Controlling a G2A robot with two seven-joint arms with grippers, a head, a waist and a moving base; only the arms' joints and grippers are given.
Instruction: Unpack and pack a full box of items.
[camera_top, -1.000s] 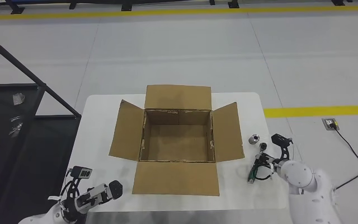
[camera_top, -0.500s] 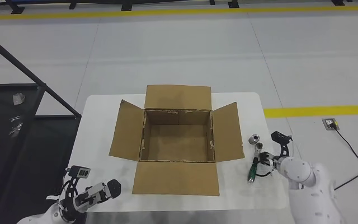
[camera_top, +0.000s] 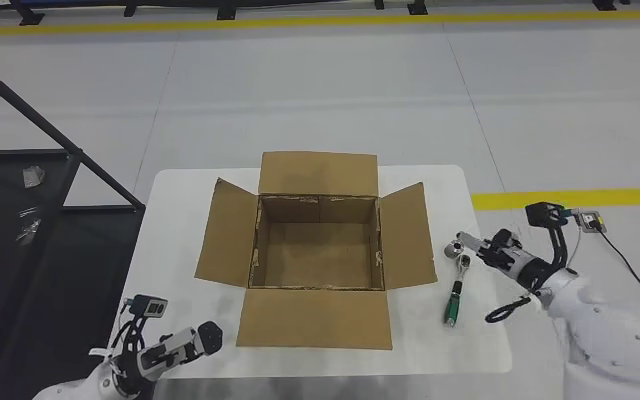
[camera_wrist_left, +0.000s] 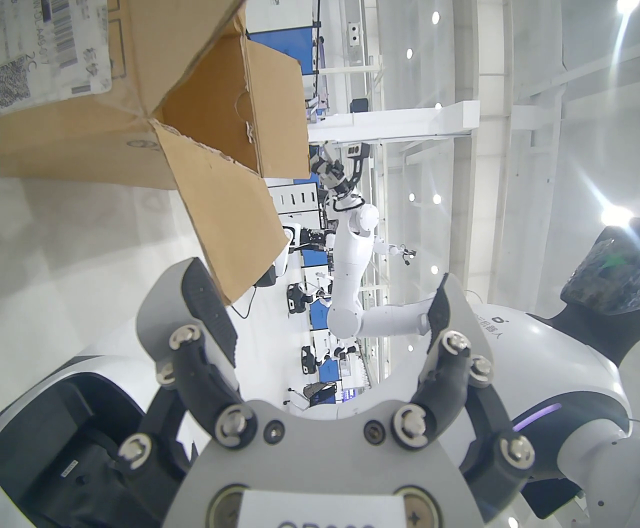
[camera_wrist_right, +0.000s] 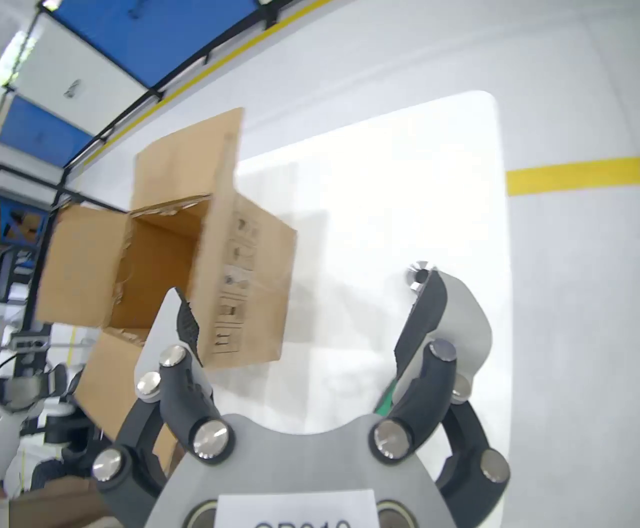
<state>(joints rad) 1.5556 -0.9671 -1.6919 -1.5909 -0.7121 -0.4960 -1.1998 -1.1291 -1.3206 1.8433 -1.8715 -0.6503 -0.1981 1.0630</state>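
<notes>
One cardboard box (camera_top: 314, 318) stands at the centre of the white table (camera_top: 175, 220). All four flaps are folded outward and lie nearly flat. The interior floor of the box is bare cardboard.

Two items lie on the table on the robot's right side of the box, clear of the right flap:
- A ratchet wrench (camera_top: 457, 285) with a green handle. The handle points toward the robot and the metal head points away.
- A small metal socket (camera_top: 457, 243), just beside the head of the wrench on the far side.

Right gripper (camera_top: 480, 246): raised well above the right edge of the table, pointing toward the socket. In the right wrist view the right gripper (camera_wrist_right: 306, 290) has its fingers spread wide with nothing between them. The socket (camera_wrist_right: 419, 274) sits next to the tip of one finger (camera_wrist_right: 425, 310); contact cannot be confirmed. A strip of the green handle (camera_wrist_right: 385, 400) shows behind that finger, and the box (camera_wrist_right: 165, 260) lies beyond.

Left gripper (camera_top: 205, 338): positioned at the near left corner of the table, close to the near flap and well apart from the wrench. In the left wrist view the left gripper (camera_wrist_left: 318, 282) has its fingers spread apart and holds nothing. The box (camera_wrist_left: 225, 125) is seen there from below flap level.
</notes>
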